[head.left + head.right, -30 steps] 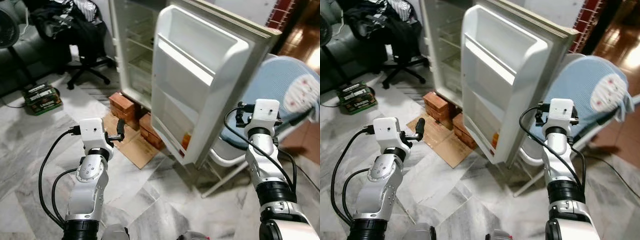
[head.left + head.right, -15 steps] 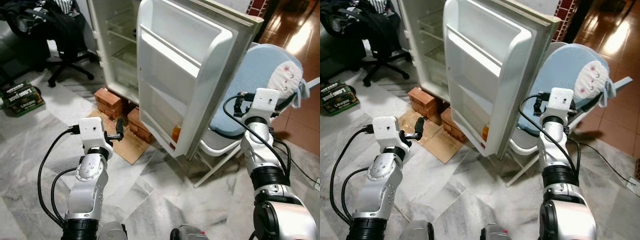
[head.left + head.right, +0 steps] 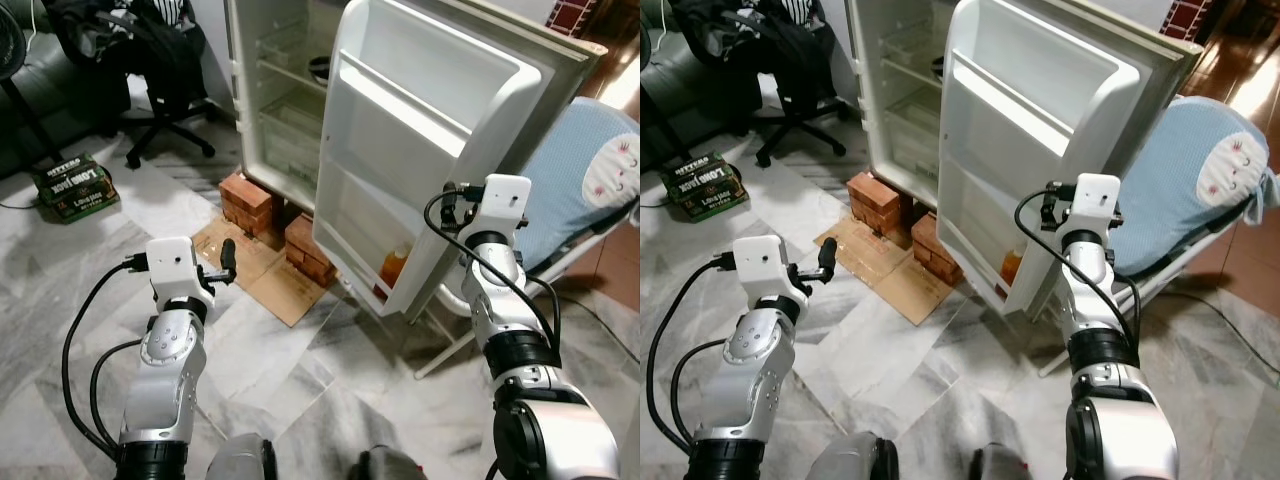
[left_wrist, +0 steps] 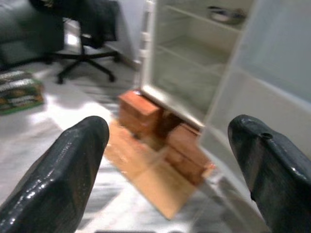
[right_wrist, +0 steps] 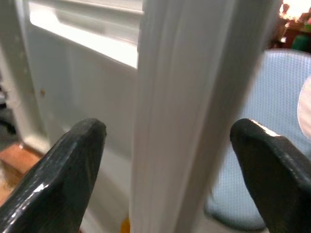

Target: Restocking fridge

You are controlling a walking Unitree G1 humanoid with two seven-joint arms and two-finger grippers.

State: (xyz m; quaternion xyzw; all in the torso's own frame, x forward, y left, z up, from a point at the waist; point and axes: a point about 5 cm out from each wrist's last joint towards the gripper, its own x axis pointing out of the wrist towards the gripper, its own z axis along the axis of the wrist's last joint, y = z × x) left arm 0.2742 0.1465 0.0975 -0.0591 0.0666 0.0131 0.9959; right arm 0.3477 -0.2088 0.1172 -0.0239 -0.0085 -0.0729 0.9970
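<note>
Reaching wide open, the right hand [image 5: 165, 160] has its fingers on both sides of the fridge door [image 3: 420, 150] edge; the left hand [image 4: 170, 160] is open too.

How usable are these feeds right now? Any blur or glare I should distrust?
Left eye view: fairly sharp; glare washes out the fridge door shelf lip. Left wrist view: background soft, the bricks smeared, the left gripper fingers open. Right wrist view: the door edge blurred close up between the open right gripper fingers; bright highlight at the top.
</note>
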